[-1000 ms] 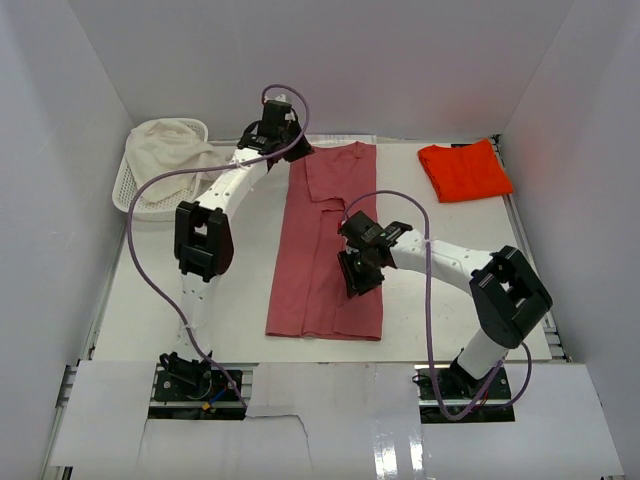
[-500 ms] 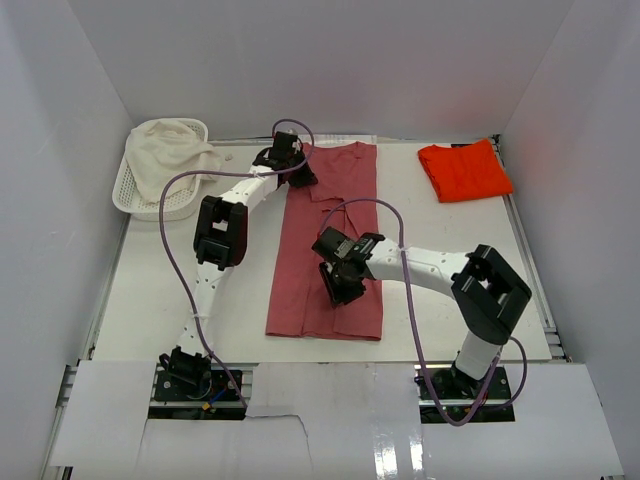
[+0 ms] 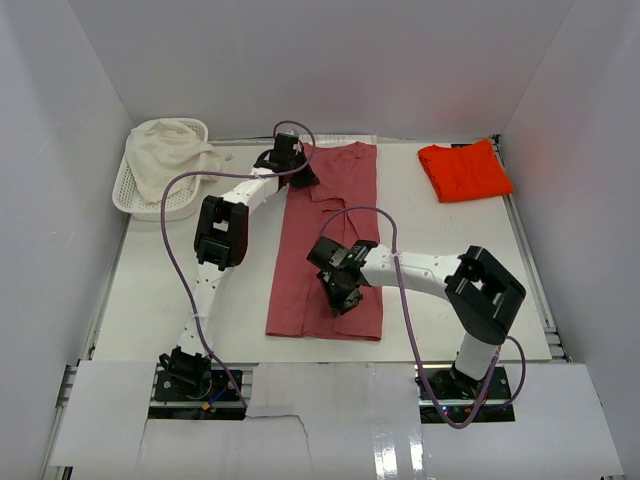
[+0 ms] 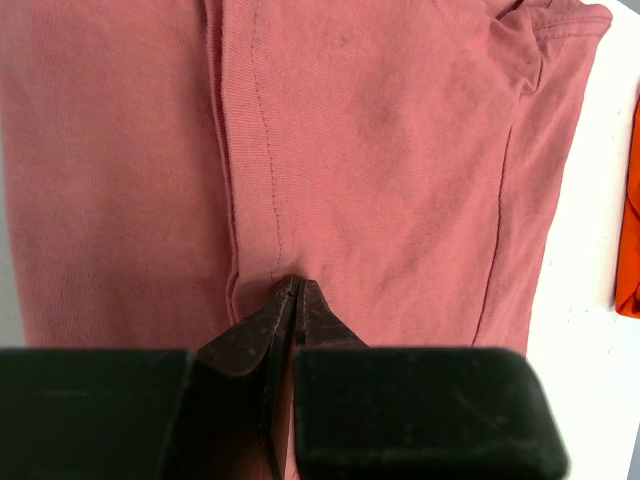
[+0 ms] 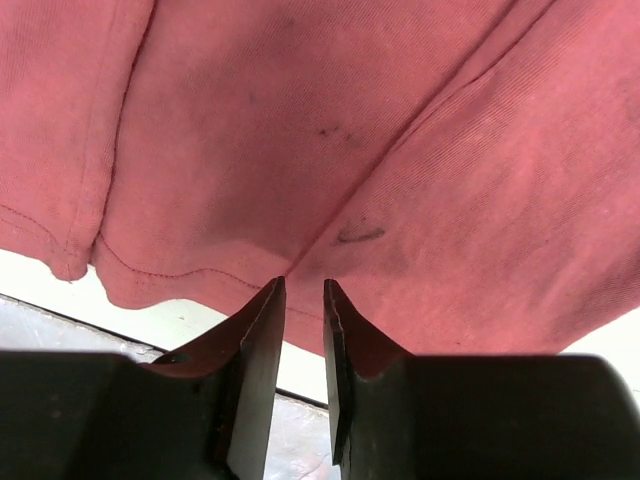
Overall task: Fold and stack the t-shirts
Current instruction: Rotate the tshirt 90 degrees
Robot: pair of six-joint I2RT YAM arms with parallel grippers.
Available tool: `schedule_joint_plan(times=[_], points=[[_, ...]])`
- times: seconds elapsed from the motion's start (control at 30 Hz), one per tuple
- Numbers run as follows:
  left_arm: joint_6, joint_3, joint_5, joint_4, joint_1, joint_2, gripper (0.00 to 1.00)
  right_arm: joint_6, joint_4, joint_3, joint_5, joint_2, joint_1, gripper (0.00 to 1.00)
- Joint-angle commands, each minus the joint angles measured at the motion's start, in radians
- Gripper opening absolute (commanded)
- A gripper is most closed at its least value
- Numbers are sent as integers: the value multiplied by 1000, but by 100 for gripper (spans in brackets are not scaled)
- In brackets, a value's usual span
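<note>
A fold of the rose t-shirt (image 4: 380, 150) is clamped by the left gripper (image 4: 297, 285), while the right gripper (image 5: 303, 285) is held slightly apart, the shirt's hem just ahead of it

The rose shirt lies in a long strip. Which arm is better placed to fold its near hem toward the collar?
Right, I think. The right gripper is at the near hem of the rose shirt; the left gripper is pinching the collar end.

Out of sight
From above, the right hand (image 3: 337, 297) hides part of the rose-red shirt (image 3: 298, 262); whether it pinches cloth is unclear; the left wrist view clips the orange shirt (image 4: 630, 255)
</note>
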Motion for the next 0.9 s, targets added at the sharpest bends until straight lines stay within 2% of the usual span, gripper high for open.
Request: schedule_joint_plan(times=[0.0, 0.2, 0.4, 0.53, 0.57, 0.7, 0.8, 0.83, 0.87], points=[[19, -3, -14, -1, 5, -27, 15, 27, -13, -13, 2, -19, 14, 27], [22, -6, -17, -3, 7, -33, 15, 39, -10, -35, 2, -17, 31, 32], [22, -6, -17, -5, 7, -36, 15, 44, -4, -42, -4, -7, 39, 31], [25, -9, -22, -5, 7, -37, 15, 45, 1, -47, -13, -1, 40, 19], [25, -9, -22, -5, 7, -37, 15, 47, 1, -47, -14, -5, 40, 14], [26, -9, -23, -6, 8, -36, 15, 50, -3, -50, -14, -25, 43, 8], [23, -6, -20, -5, 8, -34, 15, 53, -3, -53, -18, -34, 46, 8], [23, -6, -19, -5, 8, -34, 15, 53, -4, -50, -16, -34, 49, 12], [22, -6, -19, -6, 8, -34, 15, 54, -10, -46, -8, -34, 51, 23]])
